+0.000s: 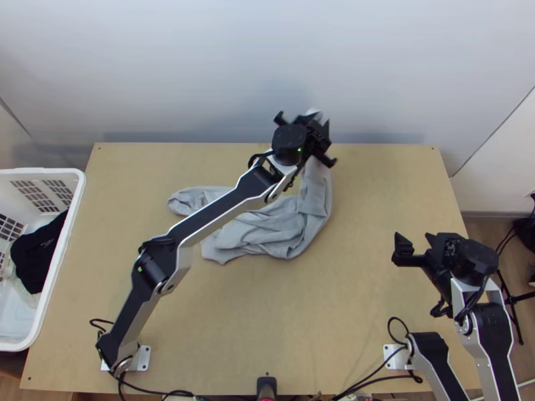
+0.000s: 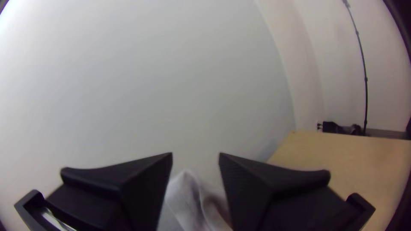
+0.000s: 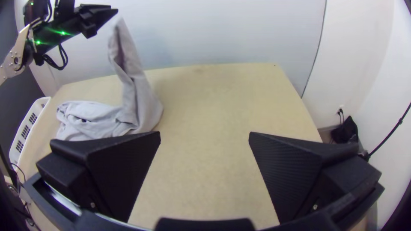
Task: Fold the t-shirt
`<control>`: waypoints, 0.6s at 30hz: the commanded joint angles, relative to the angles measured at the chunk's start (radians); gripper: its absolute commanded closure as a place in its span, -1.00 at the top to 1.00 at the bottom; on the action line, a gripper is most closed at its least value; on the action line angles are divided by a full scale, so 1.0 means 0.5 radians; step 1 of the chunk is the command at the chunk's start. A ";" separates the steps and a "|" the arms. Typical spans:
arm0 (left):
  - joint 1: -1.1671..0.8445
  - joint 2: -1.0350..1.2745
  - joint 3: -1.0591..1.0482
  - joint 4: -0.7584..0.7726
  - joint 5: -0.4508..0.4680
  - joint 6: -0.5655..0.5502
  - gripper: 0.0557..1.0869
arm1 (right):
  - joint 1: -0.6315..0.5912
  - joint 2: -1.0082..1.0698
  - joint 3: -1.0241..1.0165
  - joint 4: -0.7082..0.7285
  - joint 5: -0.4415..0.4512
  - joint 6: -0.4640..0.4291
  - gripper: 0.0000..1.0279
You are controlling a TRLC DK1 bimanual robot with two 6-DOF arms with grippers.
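The left gripper [image 1: 319,128] is high over the table's far edge in the top view. Its fingers stand apart in the left wrist view, the left gripper [image 2: 196,156] having a raised peak of the grey t-shirt [image 2: 186,201] between and below its tips. In the right wrist view this peak of the t-shirt [image 3: 124,47] rises just beside the left gripper [image 3: 114,12], seemingly unheld. The rest of the t-shirt [image 1: 274,230] lies bunched on the table, partly under the left arm. Over the table's right side, the right gripper [image 1: 413,243] is open and holds nothing; likewise the right gripper [image 3: 205,137].
A white basket [image 1: 60,267] with dark cloth [image 1: 40,250] inside stands at the left of the wooden table [image 1: 374,187]. Cables [image 1: 374,364] run along the near edge, by a small black device [image 1: 266,386]. Bare tabletop lies between the t-shirt and the right gripper.
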 commanded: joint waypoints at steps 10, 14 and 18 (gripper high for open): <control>0.181 -0.406 -0.237 -1.115 -0.121 -0.271 0.91 | 0.186 0.026 0.072 -0.204 -0.215 0.146 0.88; 0.227 -0.777 -0.611 -1.226 -0.133 -0.335 0.91 | 0.284 0.140 0.140 -0.229 -0.357 0.229 0.88; 0.263 -1.164 -1.090 -1.198 -0.130 -0.409 0.91 | 0.400 0.259 0.143 -0.223 -0.439 0.278 0.88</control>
